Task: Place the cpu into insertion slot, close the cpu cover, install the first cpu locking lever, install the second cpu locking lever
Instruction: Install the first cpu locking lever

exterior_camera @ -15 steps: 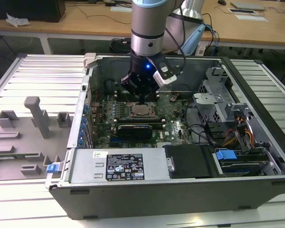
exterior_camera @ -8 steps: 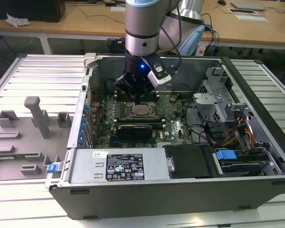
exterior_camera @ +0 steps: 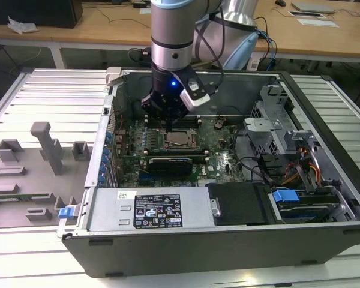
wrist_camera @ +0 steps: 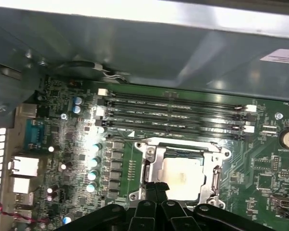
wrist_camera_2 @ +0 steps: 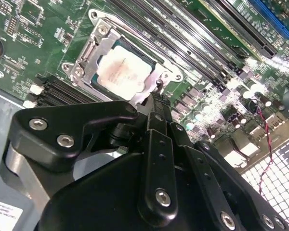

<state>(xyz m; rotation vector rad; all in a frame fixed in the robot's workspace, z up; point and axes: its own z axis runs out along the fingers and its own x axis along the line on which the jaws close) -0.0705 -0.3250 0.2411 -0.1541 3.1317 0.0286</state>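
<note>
Pincer (wrist_camera_2: 153,98) closed tight at cpu cover (wrist_camera_2: 85,60) edge, cpu (wrist_camera_2: 123,72) flat, face-up

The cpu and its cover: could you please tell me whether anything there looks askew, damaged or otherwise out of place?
Nothing stands out. The cpu sits flat and square in the window of the cpu cover, which lies down around it. The gripper is at the cover's edge. No damage shows.
</note>
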